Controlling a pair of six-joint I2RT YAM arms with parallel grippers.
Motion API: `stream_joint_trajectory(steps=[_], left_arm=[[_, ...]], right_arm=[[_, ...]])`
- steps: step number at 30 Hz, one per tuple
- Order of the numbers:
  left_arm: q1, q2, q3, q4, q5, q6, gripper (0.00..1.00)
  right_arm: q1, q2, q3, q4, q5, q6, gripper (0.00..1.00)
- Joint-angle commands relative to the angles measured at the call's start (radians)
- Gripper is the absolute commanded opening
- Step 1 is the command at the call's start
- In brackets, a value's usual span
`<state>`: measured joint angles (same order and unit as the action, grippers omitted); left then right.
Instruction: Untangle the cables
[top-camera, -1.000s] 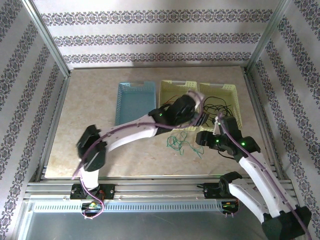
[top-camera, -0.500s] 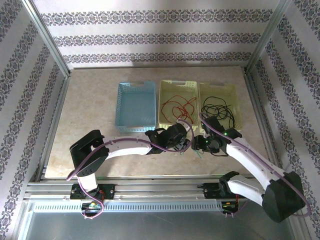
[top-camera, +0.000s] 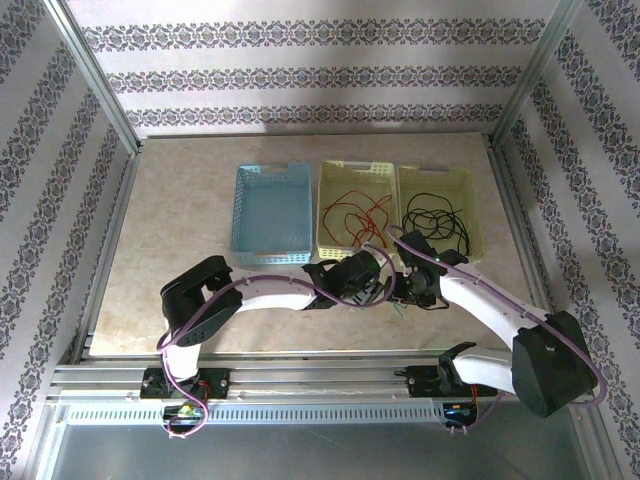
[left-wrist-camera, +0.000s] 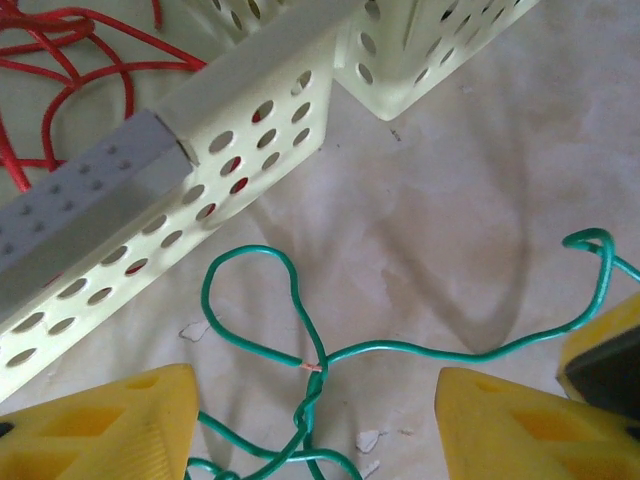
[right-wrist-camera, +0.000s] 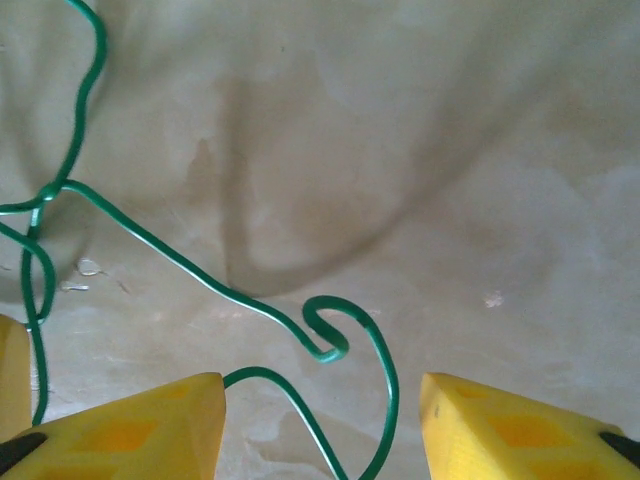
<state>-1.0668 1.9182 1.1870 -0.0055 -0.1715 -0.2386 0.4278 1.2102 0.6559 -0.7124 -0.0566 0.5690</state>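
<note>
Top view: the beige marbled worktop (top-camera: 170, 220) has plenty of bare room on its left side, plus a narrow strip along the near edge. Three perforated plastic baskets sit side by side. There's a light blue basket (top-camera: 272, 168), a middle pale yellow basket (top-camera: 322, 210) with a thin red cable (top-camera: 355, 210) in it, and a right pale yellow basket (top-camera: 435, 170) holding a thin black cable (top-camera: 435, 215). The left gripper (top-camera: 378, 288) and right gripper (top-camera: 402, 288) are nearly nose to nose, just in front of the yellow baskets. They're low over the thin green cable (top-camera: 397, 307) lying on the worktop.

Left wrist: its yellow fingers are spread wide and aren't clamping anything. The green cable loops on the worktop between them, close to the middle basket's near wall, and the red strand shows inside.

Right wrist: its fingers are released too. A curl of green cable lies between them on open worktop.
</note>
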Motion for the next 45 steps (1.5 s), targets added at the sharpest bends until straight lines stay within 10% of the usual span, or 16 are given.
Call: stream_joint_trajectory(steps=[1,26,33,45], left_arm=[[-0.008,0.042,0.034,0.047,-0.035,0.019,0.6],[0.025,0.115,-0.014,0.043,-0.066,-0.101,0.01],[0.036,0.062,-0.077,0.06,-0.076,-0.122,0.0],[0.042,0.009,-0.135,0.041,-0.107,-0.143,0.0]], right_arm=[[0.002,0.017,-0.016,0.003,0.003,-0.023,0.52],[0.007,0.104,-0.002,-0.013,-0.006,-0.02,0.15],[0.013,0.105,-0.008,-0.018,0.032,0.004,0.05],[0.016,0.045,-0.043,0.033,-0.08,0.0,0.38]])
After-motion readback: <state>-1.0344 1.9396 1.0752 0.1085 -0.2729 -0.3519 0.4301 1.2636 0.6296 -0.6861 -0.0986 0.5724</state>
